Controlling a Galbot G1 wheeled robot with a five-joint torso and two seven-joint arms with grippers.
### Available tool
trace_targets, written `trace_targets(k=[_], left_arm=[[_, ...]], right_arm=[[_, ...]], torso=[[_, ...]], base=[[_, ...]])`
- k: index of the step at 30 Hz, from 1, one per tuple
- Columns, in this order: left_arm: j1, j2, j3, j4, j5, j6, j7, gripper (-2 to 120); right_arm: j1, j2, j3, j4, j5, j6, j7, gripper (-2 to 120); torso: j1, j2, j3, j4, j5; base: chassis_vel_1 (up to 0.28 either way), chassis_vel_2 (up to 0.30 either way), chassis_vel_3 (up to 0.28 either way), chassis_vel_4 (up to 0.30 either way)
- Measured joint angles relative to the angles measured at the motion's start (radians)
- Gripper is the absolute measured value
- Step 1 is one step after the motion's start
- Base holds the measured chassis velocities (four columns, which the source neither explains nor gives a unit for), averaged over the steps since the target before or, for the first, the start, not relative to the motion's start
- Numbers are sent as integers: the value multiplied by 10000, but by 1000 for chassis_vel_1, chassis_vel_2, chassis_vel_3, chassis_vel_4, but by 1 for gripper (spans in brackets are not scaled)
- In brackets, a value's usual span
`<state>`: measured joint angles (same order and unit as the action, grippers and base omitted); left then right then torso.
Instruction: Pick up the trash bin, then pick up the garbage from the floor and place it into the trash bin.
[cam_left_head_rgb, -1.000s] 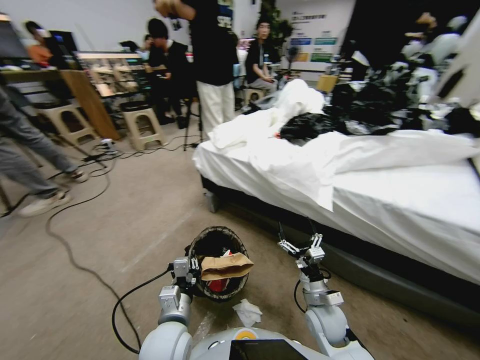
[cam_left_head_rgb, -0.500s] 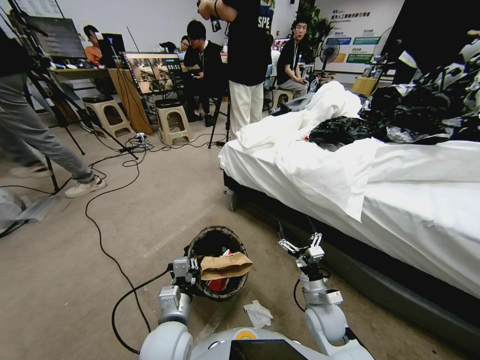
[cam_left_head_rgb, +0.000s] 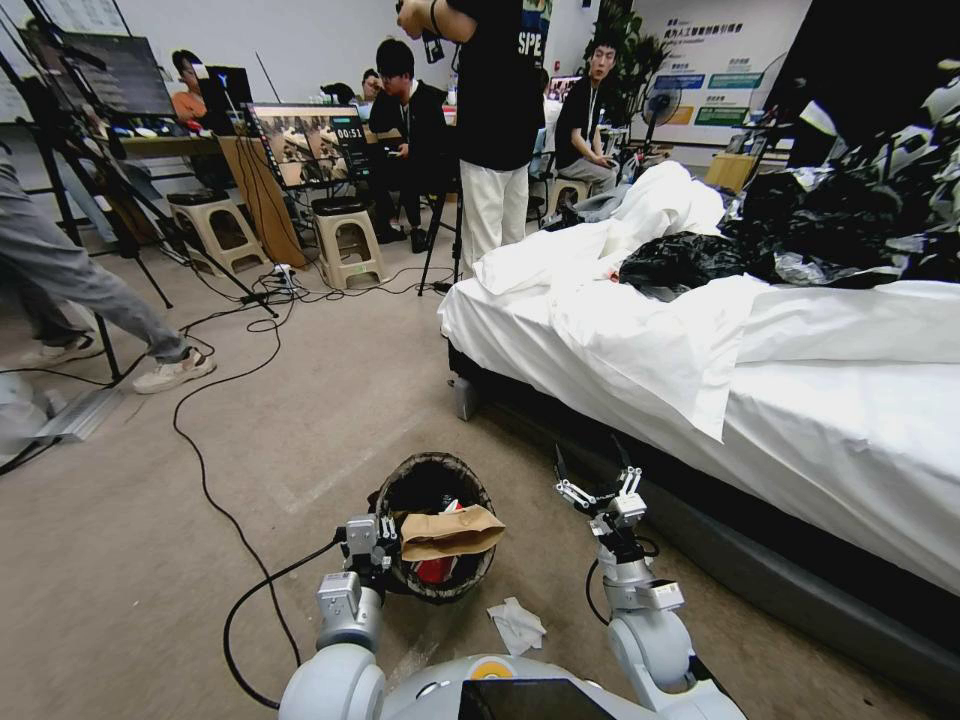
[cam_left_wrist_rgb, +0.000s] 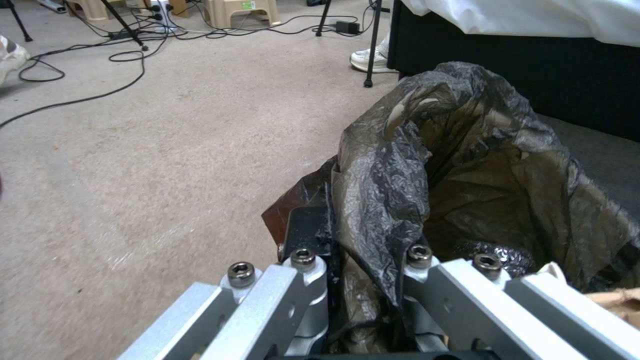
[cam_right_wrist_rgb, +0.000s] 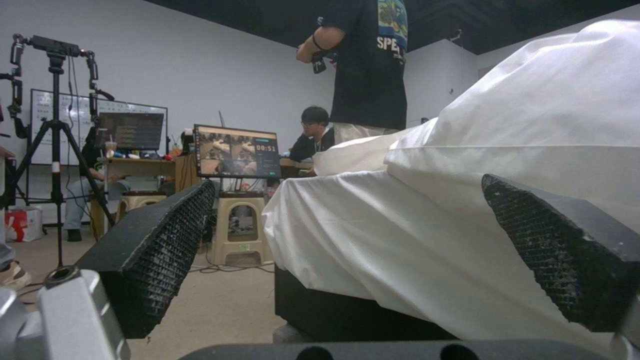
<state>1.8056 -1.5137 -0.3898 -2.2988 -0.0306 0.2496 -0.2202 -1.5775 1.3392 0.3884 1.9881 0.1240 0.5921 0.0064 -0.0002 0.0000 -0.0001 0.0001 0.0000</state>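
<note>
The bed (cam_left_head_rgb: 800, 400), draped in white sheets, fills the robot's right side, with bare carpeted floor (cam_left_head_rgb: 150, 560) stretching ahead and to the left. Next in size, the trash bin (cam_left_head_rgb: 437, 480) hangs low in front of the robot beside the bed, tilted so its mouth shows; the left gripper (cam_left_head_rgb: 372, 545) is clamped on its bag-lined rim, one finger inside and one outside in the left wrist view. A brown paper bag (cam_left_head_rgb: 452, 531) lies across the bin's mouth with red packets beneath. The right gripper (cam_left_head_rgb: 598, 492) is held up near the bed's edge, fingers spread and holding nothing. Smallest, a crumpled white tissue (cam_left_head_rgb: 517, 626) lies on the floor just in front of the robot's base. The bin looks secured, so collecting litter is the step in hand; reaching the tissue would call for lowering the right gripper close in by the base.
</note>
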Motion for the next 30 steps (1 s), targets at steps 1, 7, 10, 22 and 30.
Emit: trace_targets(k=[1, 7, 10, 22, 30], left_arm=[[0, 0, 0, 0, 0, 0, 0, 6], [-14, -6, -10, 0, 0, -1, 8, 6], [-25, -6, -28, -6, -2, -2, 8, 6], [-89, -9, -168, -104, -88, -5, 24, 6], [-191, 12, -474, -265, -338, 72, 25, 6]], right_arm=[[0, 0, 0, 0, 0, 0, 0, 100], [73, 17, 32, -18, -11, 35, 10, 100], [104, 24, 50, -18, -27, 43, 11, 100], [273, -105, 33, -3, -183, 0, 50, 100], [229, -584, -454, 66, -277, -1405, 357, 100]], torso=[[0, 0, 0, 0, 0], [1, 0, 0, 0, 0], [2, 0, 2, -1, 1], [1, 0, 2, -1, 1], [2, 0, 2, -2, 0]], base=[[162, -175, -174, 136], [64, -68, -73, 71], [0, 0, 0, 0], [0, 0, 0, 0], [0, 0, 0, 0]])
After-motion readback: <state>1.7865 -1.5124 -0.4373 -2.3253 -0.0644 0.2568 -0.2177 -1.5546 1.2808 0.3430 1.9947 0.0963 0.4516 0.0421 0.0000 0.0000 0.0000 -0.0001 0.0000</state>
